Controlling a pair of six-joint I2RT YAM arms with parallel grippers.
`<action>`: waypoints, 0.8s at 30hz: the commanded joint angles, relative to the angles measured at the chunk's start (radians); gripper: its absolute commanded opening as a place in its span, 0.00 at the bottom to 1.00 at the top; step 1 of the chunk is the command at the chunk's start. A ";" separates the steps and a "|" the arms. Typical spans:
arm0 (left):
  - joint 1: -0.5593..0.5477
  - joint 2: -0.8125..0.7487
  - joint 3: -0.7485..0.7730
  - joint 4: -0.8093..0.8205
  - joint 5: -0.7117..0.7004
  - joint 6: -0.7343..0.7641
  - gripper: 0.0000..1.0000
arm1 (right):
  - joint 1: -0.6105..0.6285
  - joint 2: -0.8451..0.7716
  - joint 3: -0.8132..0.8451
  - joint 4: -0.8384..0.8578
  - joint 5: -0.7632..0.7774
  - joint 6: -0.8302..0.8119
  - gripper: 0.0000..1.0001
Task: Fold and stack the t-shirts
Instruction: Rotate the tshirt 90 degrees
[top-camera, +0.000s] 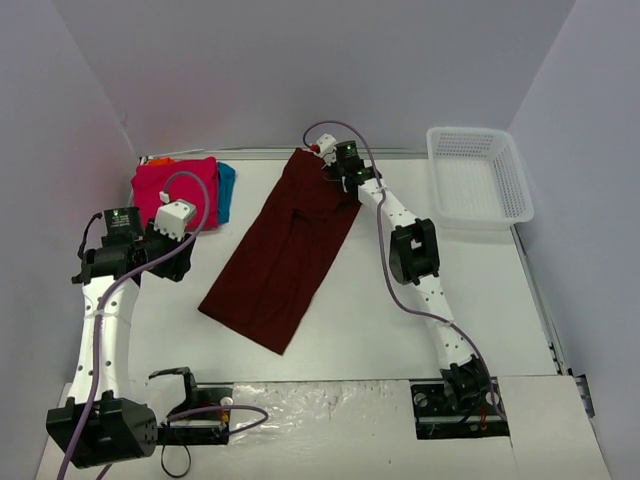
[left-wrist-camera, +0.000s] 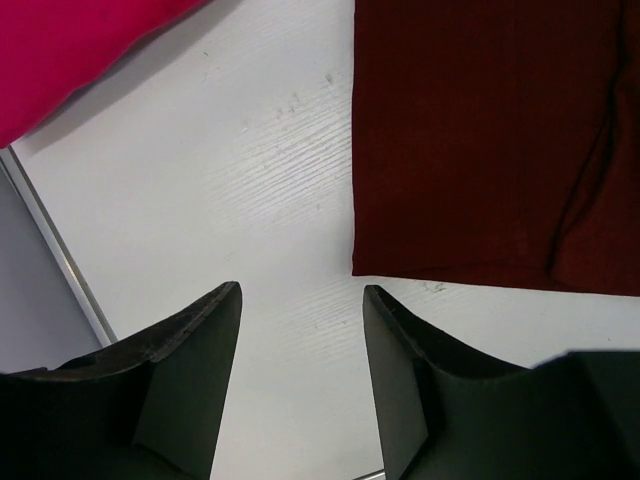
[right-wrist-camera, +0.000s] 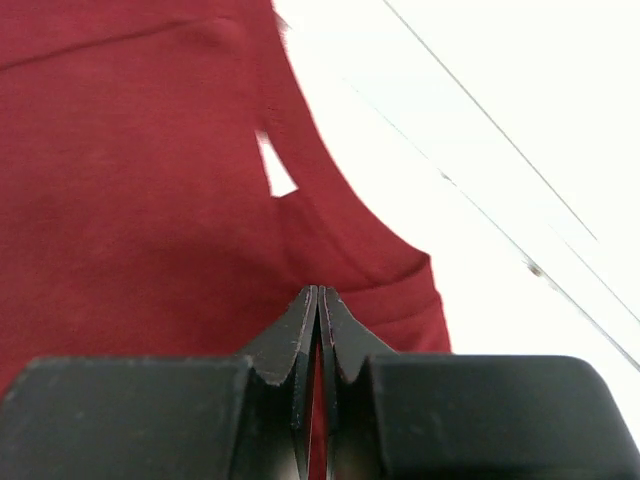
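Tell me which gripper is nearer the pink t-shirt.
Left. The left gripper hovers open beside the pink t-shirt; the right gripper is farther off, shut on the far edge of the maroon t-shirt.

Bare table (left-wrist-camera: 270, 200) separates left fingers (left-wrist-camera: 190, 340) from maroon shirt (left-wrist-camera: 480, 140).

Table (top-camera: 400, 330): white, wood-grained, faintly scuffed below my left wrist, walled on three sides. On it, item one: maroon shirt (top-camera: 285, 250), folded into a long strip, flat, lying diagonally from the far middle toward my near left. Item two: pink shirt (top-camera: 170, 190), far left corner, apart from the maroon; a teal shirt (top-camera: 227, 190) shows at its right edge, a sliver of orange cloth (top-camera: 160, 160) at its back. Item three: white mesh basket (top-camera: 517, 180), far right corner, upright.
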 joint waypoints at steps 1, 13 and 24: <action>0.012 -0.043 -0.005 0.024 0.012 -0.027 0.50 | 0.009 -0.170 -0.074 0.147 0.166 -0.012 0.00; 0.060 -0.194 -0.069 0.055 0.130 -0.060 0.57 | 0.118 -0.714 -0.638 -0.035 0.003 0.057 0.00; 0.146 -0.247 -0.074 0.052 0.189 -0.080 0.70 | 0.316 -0.843 -0.911 -0.379 -0.294 0.074 0.00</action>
